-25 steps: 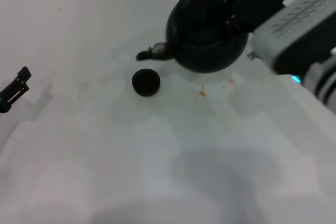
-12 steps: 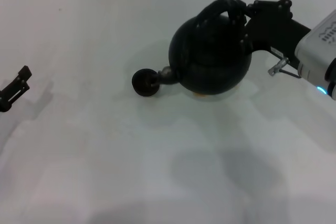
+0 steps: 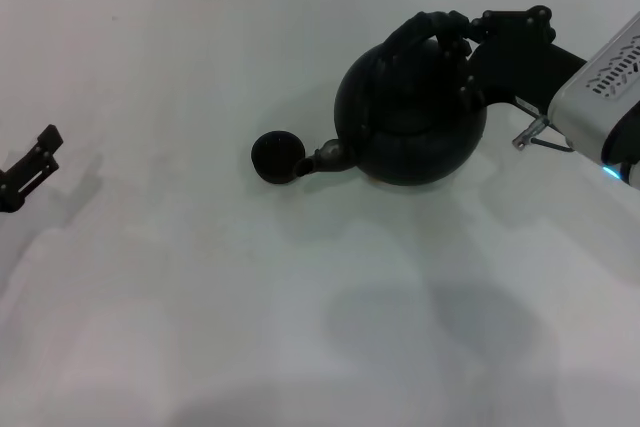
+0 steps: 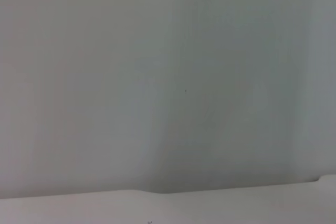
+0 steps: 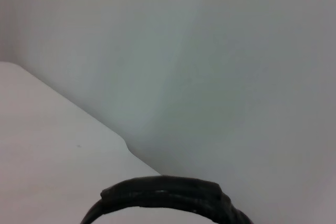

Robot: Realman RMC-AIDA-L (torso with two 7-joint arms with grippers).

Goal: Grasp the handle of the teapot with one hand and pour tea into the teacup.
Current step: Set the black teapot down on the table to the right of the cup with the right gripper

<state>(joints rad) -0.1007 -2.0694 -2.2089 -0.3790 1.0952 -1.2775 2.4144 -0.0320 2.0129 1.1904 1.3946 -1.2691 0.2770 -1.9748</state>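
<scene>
The round matte-black teapot stands low over the white table, right of centre in the head view. Its short spout points left and reaches the right rim of the tiny dark teacup. My right gripper comes in from the right and is shut on the arched black handle. The right wrist view shows only an arc of that handle. No tea shows in any view. My left gripper is parked at the far left edge, well away from both.
The white table spreads out in front of and to the left of the cup. The right arm's pale housing fills the right edge. The left wrist view shows only a blank pale surface.
The teapot came down from a raised position to just over the table, then shifted slightly right. Its spout now ends at the cup's right rim. The left arm has not moved.
</scene>
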